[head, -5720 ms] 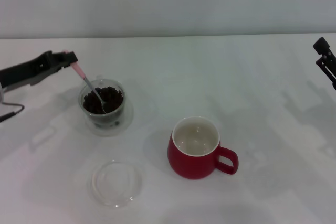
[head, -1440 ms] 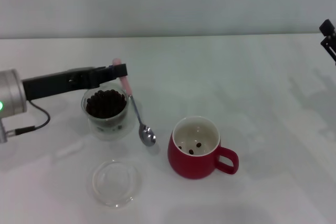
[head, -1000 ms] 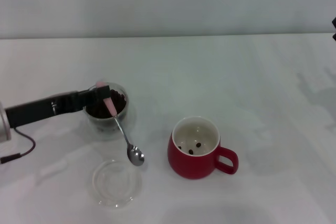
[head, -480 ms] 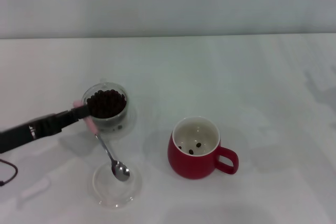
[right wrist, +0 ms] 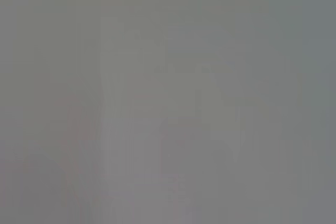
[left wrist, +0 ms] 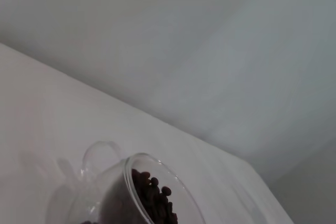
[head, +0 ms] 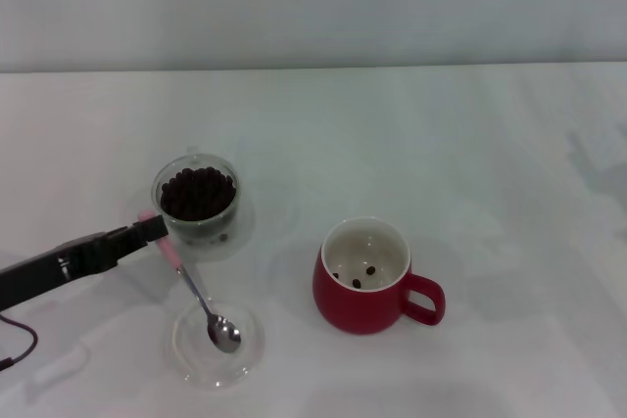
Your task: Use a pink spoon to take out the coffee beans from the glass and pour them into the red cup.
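Observation:
My left gripper (head: 152,229) is shut on the pale pink handle of the pink spoon (head: 196,291), which slants down so its silver bowl rests inside a flat clear glass dish (head: 217,343) at the near left. Just behind the gripper stands the glass (head: 196,201), full of dark coffee beans (head: 198,193); the left wrist view shows the glass (left wrist: 131,198) and its coffee beans (left wrist: 155,203) close up. The red cup (head: 369,276) stands right of centre, handle to the right, with a few beans on its off-white bottom. The right gripper is out of view.
The white table (head: 441,144) stretches to a pale wall at the back. The right wrist view is a plain grey blur.
The left arm has drawn the spoon back from beside the red cup toward the near left and lowered its bowl into the flat dish. The right gripper has left the head view.

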`<state>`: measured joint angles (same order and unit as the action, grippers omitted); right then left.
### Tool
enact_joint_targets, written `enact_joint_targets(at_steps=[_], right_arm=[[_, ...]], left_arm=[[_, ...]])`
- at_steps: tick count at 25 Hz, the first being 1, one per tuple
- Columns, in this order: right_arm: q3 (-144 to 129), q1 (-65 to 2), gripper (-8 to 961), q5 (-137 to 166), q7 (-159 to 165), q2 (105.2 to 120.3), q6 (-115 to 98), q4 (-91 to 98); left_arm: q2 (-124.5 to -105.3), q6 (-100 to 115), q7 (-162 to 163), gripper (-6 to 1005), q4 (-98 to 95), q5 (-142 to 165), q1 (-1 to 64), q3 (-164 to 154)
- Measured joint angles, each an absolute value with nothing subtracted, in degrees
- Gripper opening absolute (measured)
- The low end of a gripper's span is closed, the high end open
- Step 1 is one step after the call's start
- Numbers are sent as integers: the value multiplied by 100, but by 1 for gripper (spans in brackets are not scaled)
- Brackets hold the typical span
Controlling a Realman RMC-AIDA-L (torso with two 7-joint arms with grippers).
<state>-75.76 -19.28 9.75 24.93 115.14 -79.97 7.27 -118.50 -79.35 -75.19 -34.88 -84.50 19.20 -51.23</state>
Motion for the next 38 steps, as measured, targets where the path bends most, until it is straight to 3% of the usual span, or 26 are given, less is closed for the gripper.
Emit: enact_joint_targets(at_steps=[26, 38], right_arm=[[-7630, -1951, 807, 990, 2515, 11522, -7947, 748], [-7646, -1960, 807, 1039, 2661, 11522, -7996, 774]], left_arm=[[-11865, -7465, -8317, 277, -3110, -8111, 2114, -5053], [-11847, -7616, -9858, 718, -3167, -8868, 1713, -4347]])
